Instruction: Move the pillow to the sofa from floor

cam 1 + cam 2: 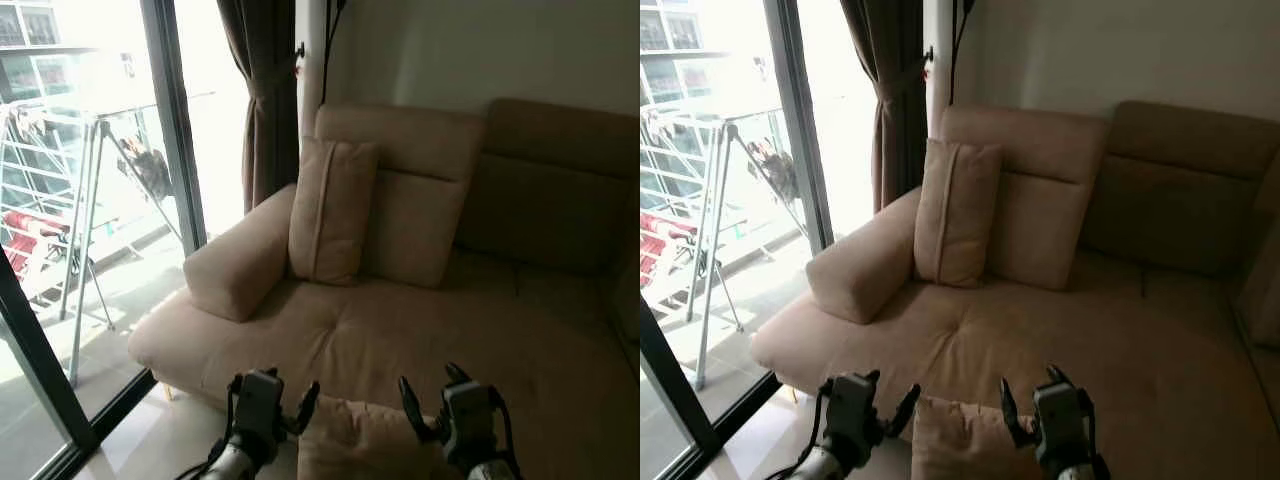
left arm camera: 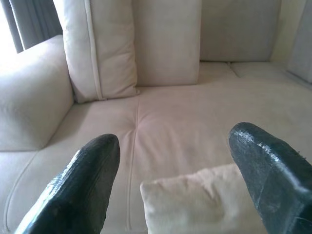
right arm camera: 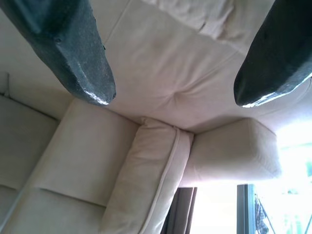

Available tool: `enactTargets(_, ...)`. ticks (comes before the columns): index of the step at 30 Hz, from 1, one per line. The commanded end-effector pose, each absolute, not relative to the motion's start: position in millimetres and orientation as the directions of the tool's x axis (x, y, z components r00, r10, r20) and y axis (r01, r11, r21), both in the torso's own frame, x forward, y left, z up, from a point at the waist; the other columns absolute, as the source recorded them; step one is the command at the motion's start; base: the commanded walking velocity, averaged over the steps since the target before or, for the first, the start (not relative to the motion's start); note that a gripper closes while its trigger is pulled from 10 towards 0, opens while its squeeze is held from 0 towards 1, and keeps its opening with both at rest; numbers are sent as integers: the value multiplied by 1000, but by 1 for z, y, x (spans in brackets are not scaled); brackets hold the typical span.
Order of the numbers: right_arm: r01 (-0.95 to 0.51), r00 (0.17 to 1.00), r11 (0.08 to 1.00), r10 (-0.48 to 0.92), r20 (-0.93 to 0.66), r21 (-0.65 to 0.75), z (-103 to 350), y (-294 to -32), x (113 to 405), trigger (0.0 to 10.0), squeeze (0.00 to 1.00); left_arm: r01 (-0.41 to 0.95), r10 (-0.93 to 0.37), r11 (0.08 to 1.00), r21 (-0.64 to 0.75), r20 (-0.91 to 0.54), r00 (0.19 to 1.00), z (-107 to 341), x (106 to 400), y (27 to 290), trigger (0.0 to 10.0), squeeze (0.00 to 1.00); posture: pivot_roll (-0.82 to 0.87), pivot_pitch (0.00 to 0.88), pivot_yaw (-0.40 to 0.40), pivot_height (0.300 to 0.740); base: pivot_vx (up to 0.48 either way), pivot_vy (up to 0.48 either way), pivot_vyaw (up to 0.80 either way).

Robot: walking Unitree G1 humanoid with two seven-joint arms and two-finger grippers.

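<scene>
1. Beige sofa [image 1: 400, 330] beside a bright balcony window [image 1: 90, 170]; the pillow [image 1: 355, 440] is pressed between the left gripper [image 1: 300, 410] and right gripper [image 1: 420, 415] above the seat's front edge.
2. Left wrist: fingers [image 2: 83, 185] spread, flanking the pillow's corner.
3. Right wrist: fingers [image 3: 73, 53] apart; keep it level, carry it deeper before releasing.

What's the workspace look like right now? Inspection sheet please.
Surface: beige sofa, seat mostly bare.
Job's things: pillow at the seat's front edge, between both grippers.
Clutter: second pillow upright against the backrest, beside the armrest.
Grippers: left gripper and right gripper open, flanking the pillow.
Cables: dark cord hanging on the wall behind the sofa.
Surroundings: curtain, glass door, drying rack outside.
</scene>
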State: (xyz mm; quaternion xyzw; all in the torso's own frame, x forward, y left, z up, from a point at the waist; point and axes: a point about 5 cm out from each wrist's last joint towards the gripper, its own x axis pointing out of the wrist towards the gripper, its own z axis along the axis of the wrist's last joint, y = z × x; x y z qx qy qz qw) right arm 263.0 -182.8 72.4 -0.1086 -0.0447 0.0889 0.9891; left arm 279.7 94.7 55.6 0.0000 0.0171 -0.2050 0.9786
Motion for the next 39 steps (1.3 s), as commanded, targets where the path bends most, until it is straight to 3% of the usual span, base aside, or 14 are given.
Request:
enactTargets(1, -164, 981, 961, 183, 70, -223, 72, -183, 263, 10000, 0, 404, -404, 915, 2, -29, 914, 55, 280, 95, 10000, 0, 110, 0, -11, 621, 0, 0, 0)
enactTargets(20, -155, 983, 966, 172, 62, -207, 69, -181, 262, 10000, 0, 411, -411, 911, 15, -25, 911, 55, 280, 96, 10000, 0, 113, 0, -5, 566, 0, 0, 0)
enactTargets(31, -165, 983, 967, 177, 47, -193, 67, -180, 263, 10000, 0, 418, -417, 908, 26, -24, 908, 56, 281, 96, 10000, 0, 111, 0, -2, 566, 0, 0, 0)
enactTargets(35, -106, 986, 993, 99, -132, -53, 44, -191, 262, 10000, 0, 517, -513, 846, 126, -70, 856, 54, 282, 88, 10000, 0, 108, 0, 3, 566, 0, 0, 0)
enactTargets(39, -75, 979, 997, 71, -193, -16, 36, -196, 261, 10000, 0, 540, -530, 826, 164, -101, 842, 52, 284, 86, 10000, 0, 105, 0, 4, 566, 0, 0, 0)
